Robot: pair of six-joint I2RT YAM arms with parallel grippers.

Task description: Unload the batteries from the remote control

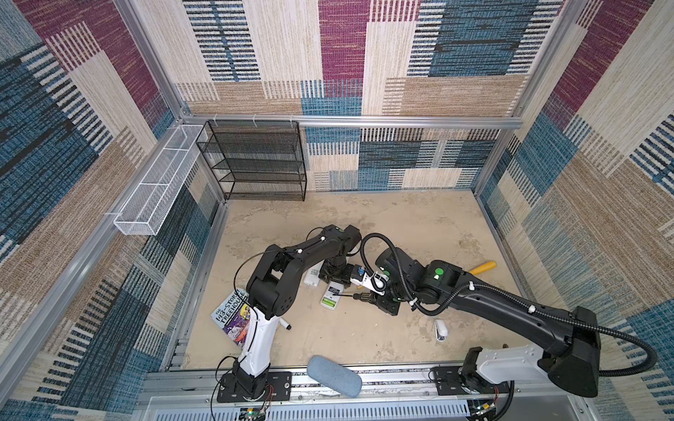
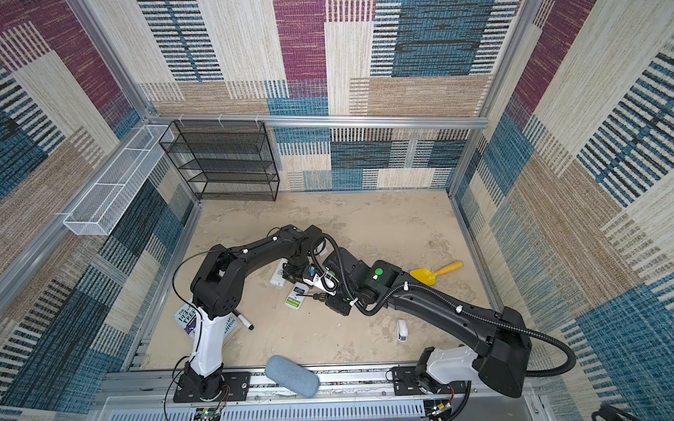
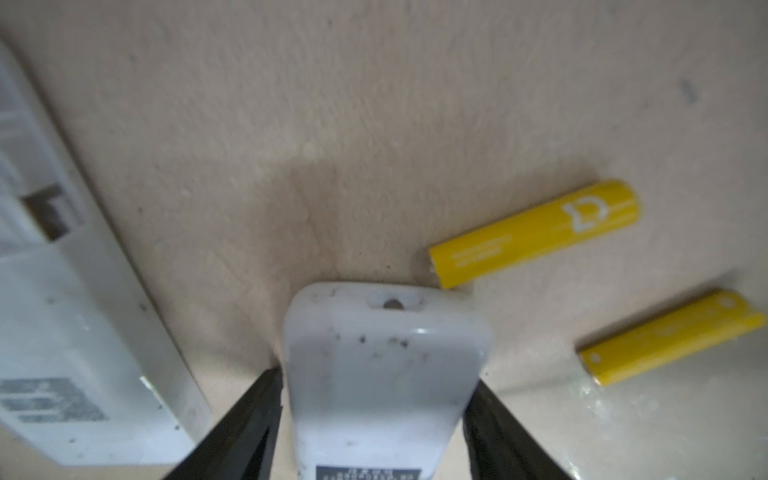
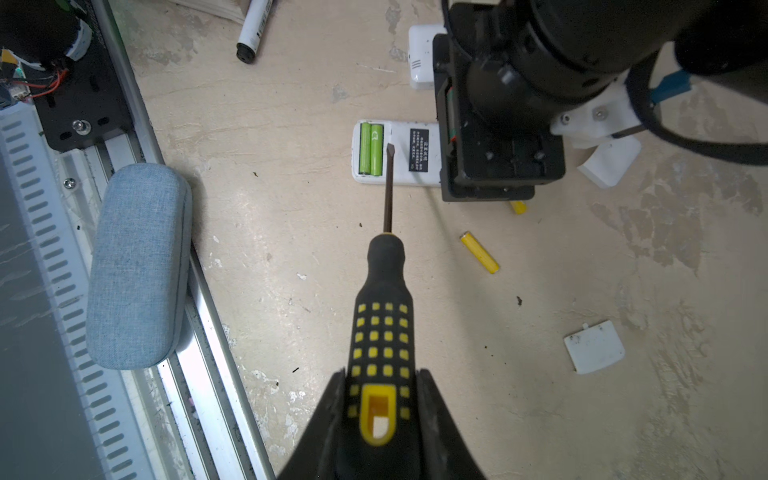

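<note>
Two green batteries (image 4: pixel 371 148): side by side in the open compartment at one end of the remote (image 4: pixel 405 172); both seated.
Remote: white, face down on the table (image 4: pixel 291 208), dark label on its back.
Yellow batteries (image 3: pixel 536 232): two, loose on the table beside the remote's other end. They lie roughly parallel and apart from each other. In the right wrist view one is partly hidden under the left gripper.
Left gripper (image 3: pixel 378 374): straddles the end of the remote away from the compartment, one finger (image 3: pixel 249 415) along each side. The pads sit at or just off the plastic, so I cannot tell whether they are clamped.
Right gripper (image 4: pixel 382 374): closed on the butt of the screwdriver (image 4: pixel 384 316), which has a black handle with yellow squares.
Blade tip (image 4: pixel 390 146): flat, at the compartment's edge, just beside the green batteries. I cannot tell whether it touches.
Battery cover (image 4: pixel 594 347): white, flat on the table, well apart from the remote.
Second remote (image 1: pixel 312 277): white, just beside the first, on the left arm's side.
Other items: marker (image 4: pixel 253 31) and book (image 1: pixel 233 317) near the left arm's base. Blue-grey case (image 4: pixel 139 266) on the front rail. Yellow trowel (image 2: pixel 434 273) towards the right wall.
</note>
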